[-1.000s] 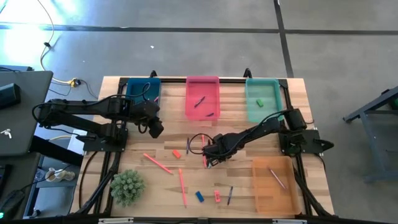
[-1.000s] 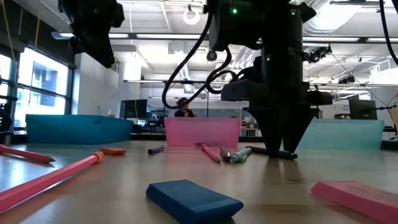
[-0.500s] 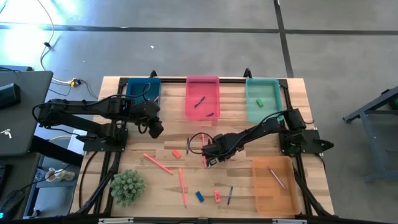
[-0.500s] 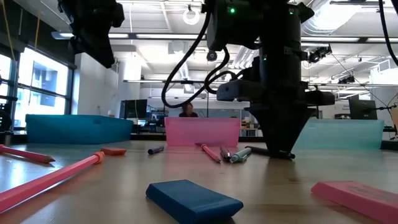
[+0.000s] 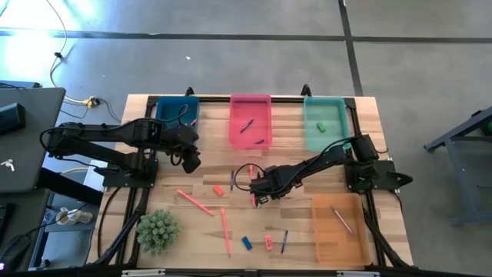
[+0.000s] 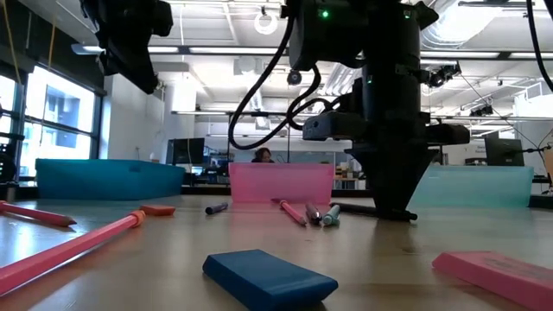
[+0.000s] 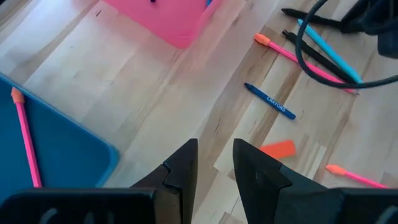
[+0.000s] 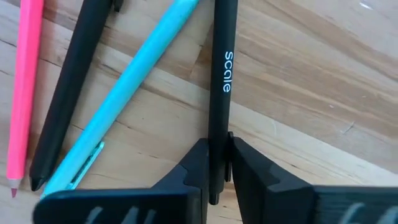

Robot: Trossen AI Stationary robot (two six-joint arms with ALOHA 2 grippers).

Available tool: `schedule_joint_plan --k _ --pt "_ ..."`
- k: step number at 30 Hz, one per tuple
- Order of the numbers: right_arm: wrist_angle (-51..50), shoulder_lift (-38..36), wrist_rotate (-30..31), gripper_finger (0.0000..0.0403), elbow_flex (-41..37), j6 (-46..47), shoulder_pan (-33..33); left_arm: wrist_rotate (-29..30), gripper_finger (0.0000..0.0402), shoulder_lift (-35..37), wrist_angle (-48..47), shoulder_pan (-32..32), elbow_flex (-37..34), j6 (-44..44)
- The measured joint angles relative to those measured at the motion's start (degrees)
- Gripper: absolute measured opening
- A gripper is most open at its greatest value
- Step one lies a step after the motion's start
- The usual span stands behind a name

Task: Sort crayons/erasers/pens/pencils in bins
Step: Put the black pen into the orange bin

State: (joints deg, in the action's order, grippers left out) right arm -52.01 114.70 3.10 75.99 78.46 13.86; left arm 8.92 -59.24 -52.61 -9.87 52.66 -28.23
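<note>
My right gripper (image 8: 216,167) points down at mid-table, shut on a black pen (image 8: 221,74) printed "scale". A teal pen (image 8: 134,84), another black pen (image 8: 74,81) and a pink pencil (image 8: 25,93) lie flat beside it. My left gripper (image 7: 214,165) hangs above the table near the dark blue bin (image 5: 177,114), open with nothing between its fingers. The pink bin (image 5: 250,121), teal bin (image 5: 324,123) and orange bin (image 5: 336,228) rest on the table. A blue eraser (image 6: 268,278) and a red-pink eraser (image 6: 497,272) lie near the front edge. My right gripper pinches the black pen's barrel (image 8: 216,146) between its two fingers, close to one end of the pen. The fingers come from above, pointing down, and lie across the pen. The pen lies flat on the table (image 6: 373,210).
Two pink pencils (image 5: 195,202) (image 5: 225,231), a small orange piece (image 5: 218,189), a blue crayon (image 7: 269,101) and a dark pen (image 5: 284,241) lie loose on the wood. A green plant (image 5: 157,231) stands at the front left.
My right gripper has shut on the black pen: its fingers stood apart on either side of the pen a second ago and now meet it. The pen stays flat on the table.
</note>
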Motion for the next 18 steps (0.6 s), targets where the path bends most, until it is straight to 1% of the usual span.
schedule_joint_plan --k 7,12,18 --pt "-6.1 -3.52 2.82 0.0035 -0.15 2.61 2.74 0.0 0.009 0.0 -0.01 0.0 0.0 1.97" --pt "-5.99 -6.41 4.84 0.0035 -0.15 2.74 4.73 0.1 0.009 0.0 0.0 0.0 0.0 2.99" --pt "-7.1 -11.17 10.72 0.0035 -0.07 4.06 6.71 0.14 0.009 0.0 0.01 0.0 0.02 2.99"
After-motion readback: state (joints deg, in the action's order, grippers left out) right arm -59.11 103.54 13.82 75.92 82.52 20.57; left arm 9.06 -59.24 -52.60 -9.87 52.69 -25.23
